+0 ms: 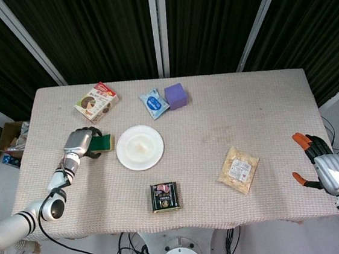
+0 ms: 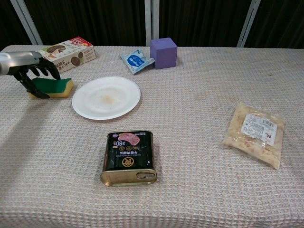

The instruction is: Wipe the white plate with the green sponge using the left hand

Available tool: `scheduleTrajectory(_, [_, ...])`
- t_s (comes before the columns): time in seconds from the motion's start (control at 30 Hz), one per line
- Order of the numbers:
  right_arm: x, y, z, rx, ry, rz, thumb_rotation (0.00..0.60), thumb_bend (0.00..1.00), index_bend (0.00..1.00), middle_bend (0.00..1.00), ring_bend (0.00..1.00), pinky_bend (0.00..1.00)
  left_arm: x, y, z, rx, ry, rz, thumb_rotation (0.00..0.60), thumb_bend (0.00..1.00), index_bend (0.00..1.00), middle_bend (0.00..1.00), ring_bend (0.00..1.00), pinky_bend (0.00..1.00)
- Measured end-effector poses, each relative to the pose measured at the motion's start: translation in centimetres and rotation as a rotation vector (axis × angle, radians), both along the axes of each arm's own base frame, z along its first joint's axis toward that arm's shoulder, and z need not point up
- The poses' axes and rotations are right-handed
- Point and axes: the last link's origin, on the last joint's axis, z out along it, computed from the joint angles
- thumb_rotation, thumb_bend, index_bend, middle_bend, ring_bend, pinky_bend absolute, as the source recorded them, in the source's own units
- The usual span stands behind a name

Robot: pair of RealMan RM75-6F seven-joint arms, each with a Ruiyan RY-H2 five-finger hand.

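The green sponge point(image 1: 104, 143) point(image 2: 56, 86), with its yellow underside, lies flat on the table just left of the white plate point(image 1: 139, 147) point(image 2: 106, 97). A faint brownish smear marks the plate's middle. My left hand point(image 1: 78, 142) point(image 2: 28, 66) is down over the sponge's left end, with the fingers curved over its top and the thumb at its near side. The sponge is still resting on the cloth. My right hand point(image 1: 323, 162) hangs open off the table's right front corner and shows only in the head view.
A snack box point(image 1: 96, 101) lies behind the sponge. A blue packet point(image 1: 153, 102) and a purple cube point(image 1: 176, 95) sit behind the plate. A dark tin point(image 1: 165, 196) stands in front of the plate, and a bag of food point(image 1: 239, 169) lies to the right.
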Motion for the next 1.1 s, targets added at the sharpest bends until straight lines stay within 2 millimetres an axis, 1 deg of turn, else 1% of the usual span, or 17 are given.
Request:
scheduleTrajectory(0.2, [0.0,0.0,-0.1,0.002,0.000,0.001,0.600,0.19,0.05,0.07,0.00,0.00,0.0,0.2,-0.3,0.011,-0.001,-0.005,0.600,0.23,0.37,0.29,0.24,0.24])
scheduleTrajectory(0.33, [0.0,0.1,0.0,-0.002,0.003,-0.001,0.600,0.19,0.05,0.07,0.00,0.00,0.0,0.7,-0.1,0.036,-0.009,-0.010,0.600,0.27,0.44,0.37,0.30,0.28])
scheduleTrajectory(0.43, [-0.1,0.1,0.0,-0.001,0.004,-0.006,0.600,0.19,0.05,0.07,0.00,0.00,0.1,1.0,0.0,0.052,-0.001,-0.025,0.600,0.32,0.52,0.46,0.38,0.35])
scheduleTrajectory(0.5, [-0.1,0.1,0.0,0.000,0.005,-0.008,0.600,0.19,0.05,0.07,0.00,0.00,0.1,1.1,0.1,0.054,0.009,-0.040,0.600,0.35,0.55,0.50,0.42,0.40])
scheduleTrajectory(0.67, [0.0,0.1,0.0,0.000,0.007,-0.007,0.600,0.19,0.05,0.07,0.00,0.00,0.7,1.3,1.0,0.054,0.061,-0.104,0.600,0.38,0.61,0.56,0.48,0.48])
scheduleTrajectory(0.77, [0.1,0.1,-0.1,0.003,0.008,-0.007,0.600,0.19,0.05,0.07,0.00,0.00,1.7,1.0,1.6,0.055,0.100,-0.167,0.600,0.40,0.63,0.58,0.51,0.53])
scheduleTrajectory(0.83, [0.1,0.0,-0.3,0.008,0.009,-0.006,0.600,0.19,0.05,0.07,0.00,0.00,2.7,0.8,1.8,0.048,0.135,-0.219,0.600,0.41,0.64,0.59,0.54,0.55])
scheduleTrajectory(0.9, [0.1,-0.1,-0.4,0.011,0.009,-0.006,0.600,0.19,0.05,0.07,0.00,0.00,3.8,0.5,1.9,0.039,0.176,-0.276,0.600,0.42,0.65,0.61,0.57,0.60])
scheduleTrajectory(1.0, [0.0,-0.1,-0.4,0.011,0.010,-0.010,0.600,0.19,0.05,0.07,0.00,0.00,5.8,0.2,1.5,0.020,0.239,-0.362,0.600,0.45,0.65,0.62,0.59,0.67])
scheduleTrajectory(1.1, [-0.1,0.0,-0.3,0.009,0.011,-0.017,0.600,0.19,0.05,0.07,0.00,0.00,7.9,0.0,0.7,-0.004,0.309,-0.447,0.600,0.47,0.66,0.63,0.61,0.70])
